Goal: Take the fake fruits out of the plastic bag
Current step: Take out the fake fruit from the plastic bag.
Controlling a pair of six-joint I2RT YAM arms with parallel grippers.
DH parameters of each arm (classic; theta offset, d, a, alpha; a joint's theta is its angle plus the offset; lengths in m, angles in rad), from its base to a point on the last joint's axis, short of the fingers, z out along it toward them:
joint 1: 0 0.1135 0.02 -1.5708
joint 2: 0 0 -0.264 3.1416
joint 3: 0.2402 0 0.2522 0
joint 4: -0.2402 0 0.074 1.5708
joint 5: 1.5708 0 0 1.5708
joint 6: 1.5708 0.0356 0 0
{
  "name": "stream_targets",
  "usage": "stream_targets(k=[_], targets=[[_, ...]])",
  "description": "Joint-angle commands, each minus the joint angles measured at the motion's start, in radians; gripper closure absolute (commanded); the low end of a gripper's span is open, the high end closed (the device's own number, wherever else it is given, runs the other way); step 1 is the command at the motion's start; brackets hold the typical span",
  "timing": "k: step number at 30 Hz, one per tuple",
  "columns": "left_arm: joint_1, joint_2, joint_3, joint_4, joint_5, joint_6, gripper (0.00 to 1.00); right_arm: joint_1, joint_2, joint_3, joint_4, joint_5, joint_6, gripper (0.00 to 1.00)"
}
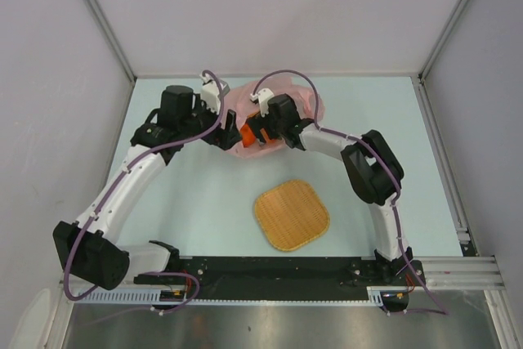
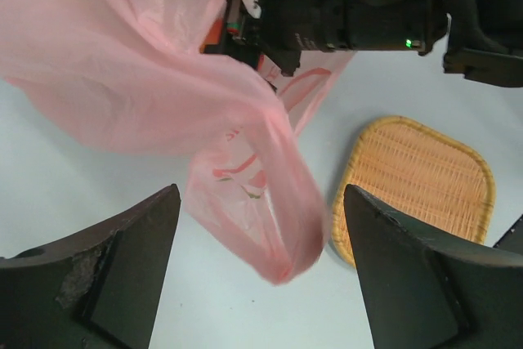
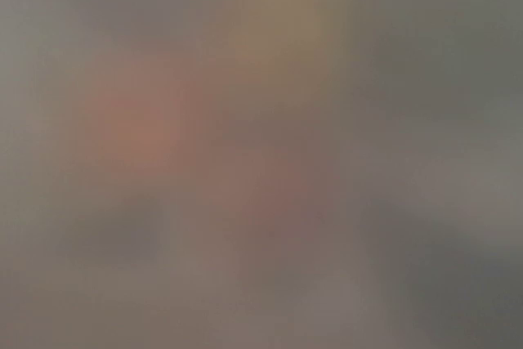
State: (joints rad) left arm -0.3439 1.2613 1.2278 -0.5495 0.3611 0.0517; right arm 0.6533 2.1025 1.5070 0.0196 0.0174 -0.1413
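Although the plastic bag (image 2: pixel 122 63) carries red printed marks (image 2: pixel 237 171), they are faint and folded, and no word can be read on them.

At the left, the left tool (image 2: pixel 260 195) is released. Its two dark fingers (image 2: pixel 122 267) stand wide apart. A hanging loop of the pink bag is between them, close to both; I cannot tell if the film touches either one.

In the top view the bag lies at the far middle of the surface (image 1: pixel 204 202), near the far edge and the back wall, and both arms meet at it. The surface is open to the left of the bag, to its right and on the near side. On the near side lies the woven mat (image 1: pixel 292 215), flat and apart from the bag.

The right tool (image 1: pixel 260 132) is at the bag from the right side. It is released, though the right wrist view is only a blur of pink and grey.

An orange patch (image 1: pixel 246 135) shows between the two tools. I cannot tell whether it is one of the fake fruits or a part of a tool.
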Motion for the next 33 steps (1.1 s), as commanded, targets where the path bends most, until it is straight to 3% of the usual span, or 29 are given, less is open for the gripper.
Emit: stream_targets(k=[1, 7, 14, 20, 30, 33], targets=[[-0.001, -0.034, -0.028, -0.001, 0.036, -0.026, 0.14, 0.002, 0.039, 0.070, 0.025, 0.047, -0.032, 0.00], [-0.006, -0.049, -0.044, 0.005, 0.027, -0.016, 0.14, 0.009, 0.057, 0.070, 0.014, 0.070, -0.064, 0.00], [-0.007, -0.065, -0.077, 0.051, 0.024, -0.029, 0.14, 0.012, -0.038, 0.033, -0.015, 0.004, -0.078, 0.42], [-0.006, -0.086, -0.120, 0.106, 0.013, -0.044, 0.14, 0.022, -0.194, -0.013, -0.085, -0.057, -0.083, 0.58], [-0.006, -0.132, -0.177, 0.154, 0.009, -0.088, 0.14, 0.046, -0.490, -0.177, -0.293, -0.226, -0.093, 0.67], [-0.006, -0.148, -0.195, 0.171, -0.019, -0.107, 0.27, 0.068, -0.573, -0.243, -0.358, -0.250, -0.089, 0.69]])
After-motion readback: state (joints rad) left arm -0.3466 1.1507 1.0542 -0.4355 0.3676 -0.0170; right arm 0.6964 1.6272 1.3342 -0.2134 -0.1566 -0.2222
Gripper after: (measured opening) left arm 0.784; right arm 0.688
